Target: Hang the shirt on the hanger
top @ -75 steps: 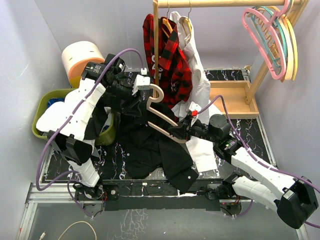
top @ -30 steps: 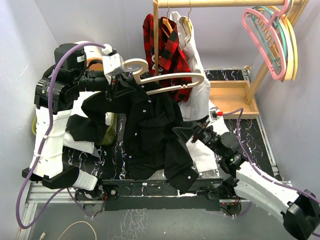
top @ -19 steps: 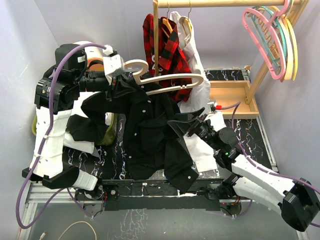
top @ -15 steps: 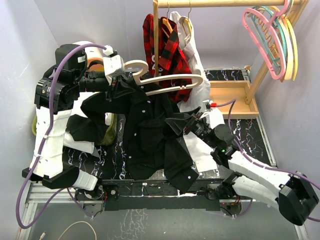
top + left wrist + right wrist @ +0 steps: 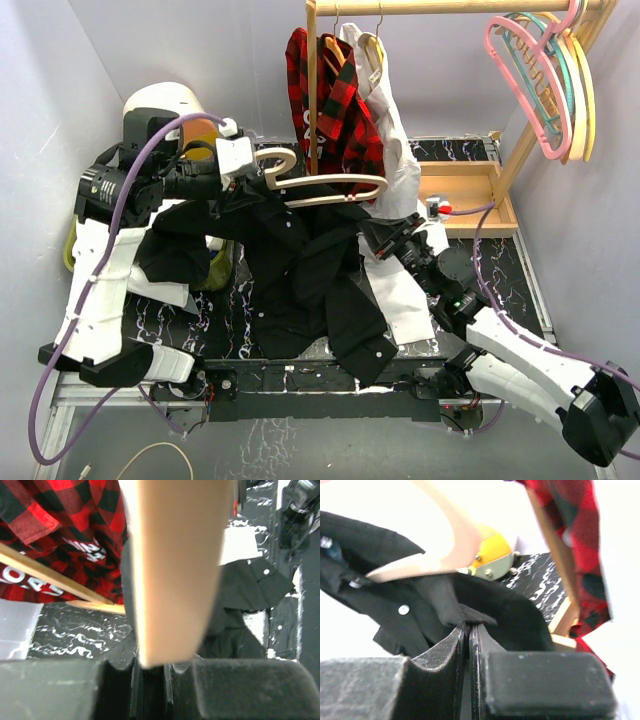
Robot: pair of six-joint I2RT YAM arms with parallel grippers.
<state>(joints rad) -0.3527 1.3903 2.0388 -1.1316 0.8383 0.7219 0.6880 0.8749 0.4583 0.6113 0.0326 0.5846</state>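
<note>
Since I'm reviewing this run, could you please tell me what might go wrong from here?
The right claw pinches only a thin fold of the shirt; a pull could let it slip free. The shirt hangs near the hanger end held in the left claw, the far arm bare, so it may slide off. That bare end sits close to the plaid shirt and may snag.

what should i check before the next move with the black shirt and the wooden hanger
1. Left claw shut on the hanger: ok.
2. Right claw pinching the shirt: ok.
3. Hanger's free end inside the shirt: not ok, bare wood shows above the fabric.
4. Shirt seated on the hanger beside the left claw: cannot tell, fabric is bunched there.
5. Hanger apart from the plaid shirt: cannot tell, they overlap in the top view.
</note>
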